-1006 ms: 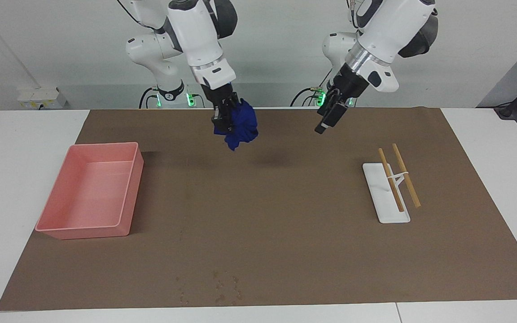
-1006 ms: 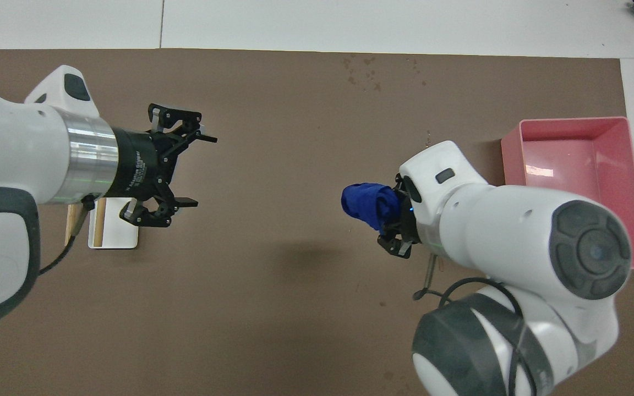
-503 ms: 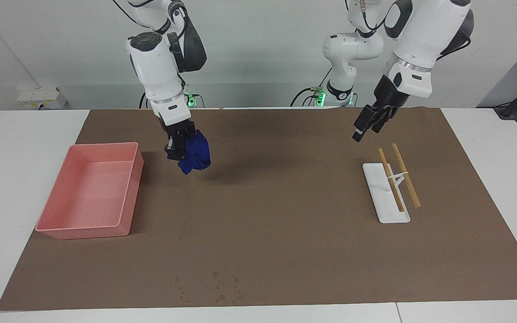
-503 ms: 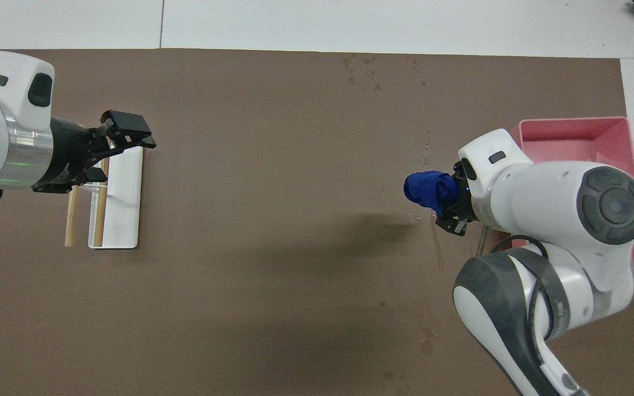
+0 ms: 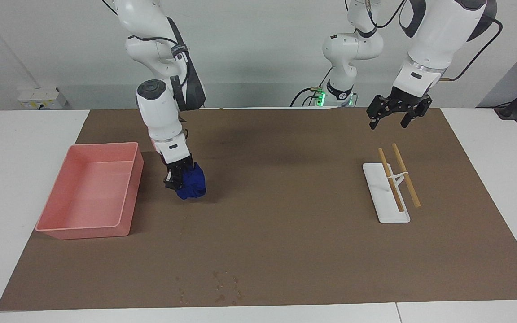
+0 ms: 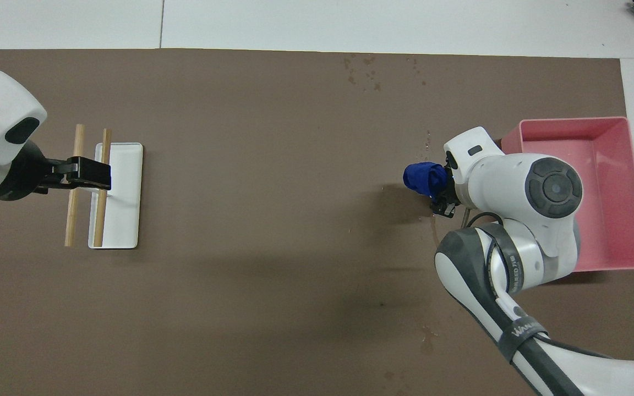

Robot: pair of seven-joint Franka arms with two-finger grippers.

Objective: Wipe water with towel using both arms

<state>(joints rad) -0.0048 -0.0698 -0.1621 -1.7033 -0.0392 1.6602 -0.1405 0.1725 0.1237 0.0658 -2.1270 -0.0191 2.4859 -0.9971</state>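
Note:
The towel (image 5: pixel 192 185) is a small royal-blue bunch, and my right gripper (image 5: pixel 181 183) is shut on it. It is held low, pressed on or just above the brown mat beside the pink tray (image 5: pixel 129 188). In the overhead view the towel (image 6: pixel 423 177) sticks out past the right gripper (image 6: pixel 439 191). Water drops (image 5: pixel 222 287) speckle the mat near its edge farthest from the robots and show as dark spots (image 6: pixel 369 69) from above. My left gripper (image 5: pixel 389 123) hangs open and empty in the air over the chopstick rest (image 6: pixel 121 220).
A white rest (image 5: pixel 386 197) carries two wooden chopsticks (image 5: pixel 405 175) toward the left arm's end. The pink tray (image 6: pixel 633 165) has nothing in it. A brown mat (image 5: pixel 285 233) covers the white table, and faint wet streaks (image 6: pixel 434 234) lie by the right arm.
My right gripper has carried the towel down and toward the pink tray, to mat level. My left gripper swung toward its own end of the table and now hangs over the chopstick rest.

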